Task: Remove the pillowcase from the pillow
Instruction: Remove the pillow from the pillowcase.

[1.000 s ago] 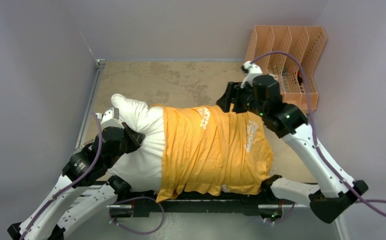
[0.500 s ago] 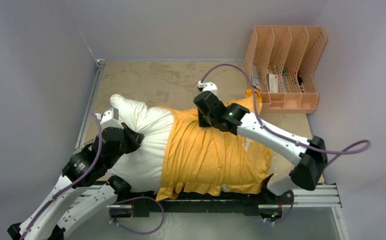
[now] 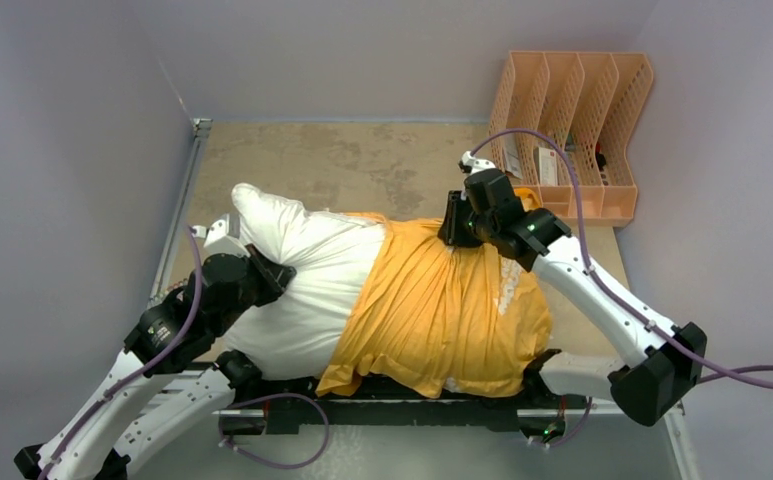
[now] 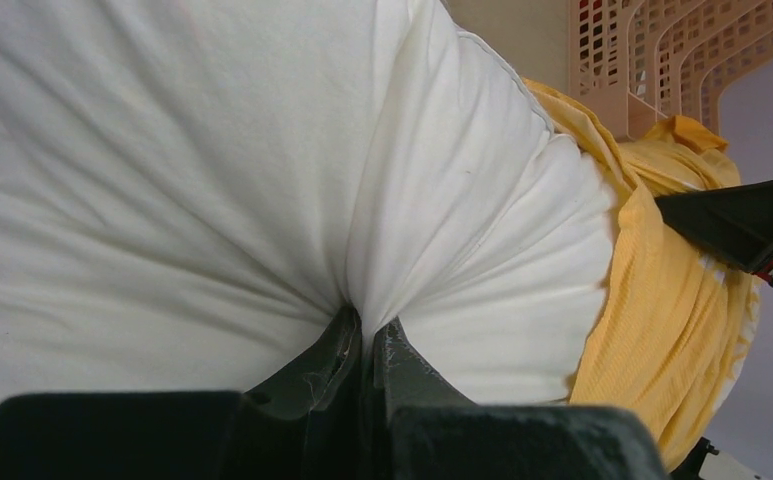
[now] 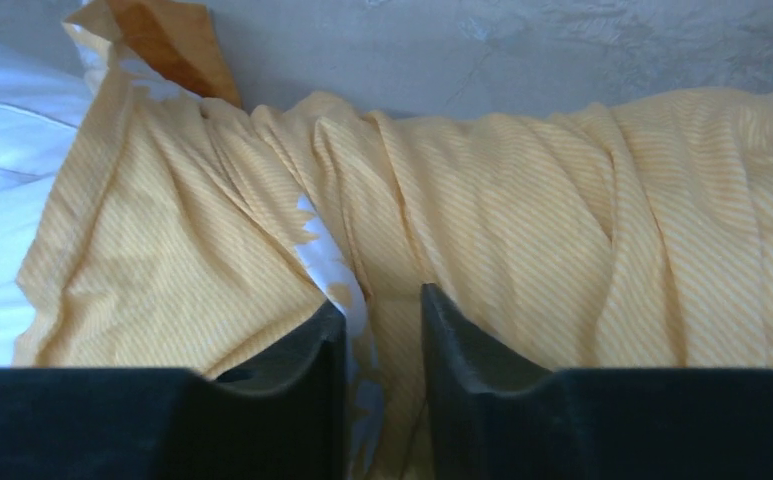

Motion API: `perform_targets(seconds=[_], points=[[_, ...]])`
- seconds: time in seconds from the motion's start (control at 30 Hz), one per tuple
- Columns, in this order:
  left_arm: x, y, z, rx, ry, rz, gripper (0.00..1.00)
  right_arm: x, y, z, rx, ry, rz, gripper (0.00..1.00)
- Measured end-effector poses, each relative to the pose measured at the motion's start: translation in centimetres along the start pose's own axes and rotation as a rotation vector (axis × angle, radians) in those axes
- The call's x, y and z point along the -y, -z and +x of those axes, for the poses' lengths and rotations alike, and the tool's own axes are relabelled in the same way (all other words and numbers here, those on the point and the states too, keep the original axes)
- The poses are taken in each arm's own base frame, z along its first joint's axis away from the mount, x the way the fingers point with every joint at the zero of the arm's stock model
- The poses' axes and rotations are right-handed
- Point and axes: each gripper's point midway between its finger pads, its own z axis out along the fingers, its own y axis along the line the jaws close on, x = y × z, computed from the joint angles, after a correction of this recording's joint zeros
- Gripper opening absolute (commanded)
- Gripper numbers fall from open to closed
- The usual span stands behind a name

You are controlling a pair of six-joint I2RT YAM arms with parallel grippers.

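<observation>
The white pillow (image 3: 292,275) lies across the table with its left half bare. The orange-yellow pillowcase (image 3: 442,305) is bunched over its right half, its open edge near the middle. My left gripper (image 3: 274,272) is shut on a pinch of white pillow fabric (image 4: 362,290) at the bare end (image 4: 367,325). My right gripper (image 3: 454,228) sits on the far top edge of the pillowcase. In the right wrist view its jaws are slightly open around a gathered fold of orange fabric with white lettering (image 5: 387,300), and taut pleats fan out from it.
A peach desk organiser (image 3: 572,130) stands at the back right, close behind my right wrist. Bare mottled tabletop (image 3: 342,165) lies behind the pillow. A metal rail (image 3: 184,200) runs along the table's left edge, with grey walls on all sides.
My right gripper has closed on the pillowcase and pulled it rightward, so more white pillow shows. My left gripper has kept its pinch and barely moved.
</observation>
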Motion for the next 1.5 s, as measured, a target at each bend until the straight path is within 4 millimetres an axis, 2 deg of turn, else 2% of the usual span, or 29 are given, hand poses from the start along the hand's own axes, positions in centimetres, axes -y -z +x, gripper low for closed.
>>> perform_targets(seconds=[0.07,0.13,0.27,0.4,0.5,0.53,0.57,0.73,0.87,0.97,1.07,1.13,1.17,1.2,1.27,1.37,1.5], points=[[-0.1,0.0,-0.1,0.004,-0.001,-0.006,0.0,-0.2,0.5,-0.6,-0.013,0.009,-0.016,0.55],[-0.3,0.0,-0.1,0.007,-0.003,-0.014,0.0,-0.7,1.4,-1.3,-0.007,0.015,-0.038,0.61],[-0.9,-0.1,-0.2,0.017,-0.013,-0.046,0.0,-2.9,4.1,-2.7,0.036,0.067,-0.101,0.63],[-1.2,-1.1,-0.4,0.023,-0.029,-0.091,0.0,-6.2,6.8,-2.7,0.064,0.129,-0.223,0.64],[-1.1,-2.3,-0.7,0.02,-0.059,-0.132,0.0,-7.2,8.2,-1.4,0.062,0.148,-0.318,0.64],[-1.0,-2.6,-0.8,0.02,-0.072,-0.148,0.0,-7.3,8.7,-0.3,0.057,0.15,-0.363,0.64],[-1.0,-2.9,-1.2,0.026,-0.088,-0.168,0.0,-7.2,8.7,-0.1,0.054,0.151,-0.366,0.64],[-0.8,-3.8,-2.9,0.072,-0.136,-0.235,0.0,-8.2,9.5,3.8,-0.031,0.196,-0.499,0.65],[-0.2,-4.5,-4.3,0.084,-0.21,-0.278,0.0,-9.9,9.4,6.6,-0.119,0.284,-0.552,0.65],[0.5,-5.8,-5.2,0.076,-0.275,-0.309,0.0,-11.2,9.0,9.0,-0.184,0.364,-0.57,0.65],[0.0,-7.0,-6.1,0.051,-0.281,-0.324,0.0,-12.1,7.9,10.7,-0.227,0.425,-0.549,0.65],[-1.0,-7.7,-7.3,0.028,-0.248,-0.335,0.0,-12.3,6.8,10.9,-0.231,0.437,-0.51,0.63],[-1.3,-7.9,-7.7,0.02,-0.236,-0.342,0.09,-12.4,6.2,10.9,-0.228,0.434,-0.49,0.6],[-1.7,-8.2,-8.3,0.014,-0.226,-0.349,0.3,-12.4,5.4,10.7,-0.218,0.424,-0.459,0.55],[-1.7,-8.6,-9.1,0.002,-0.227,-0.349,0.49,-12.1,3.7,10.6,-0.211,0.386,-0.381,0.5],[-0.6,-8.8,-10.3,0.011,-0.219,-0.316,0.62,-11.2,1.6,10.8,-0.218,0.324,-0.264,0.5],[0.1,-7.3,-10.3,0.025,-0.196,-0.267,0.69,-10.9,0.5,10.8,-0.211,0.26,-0.198,0.53]])
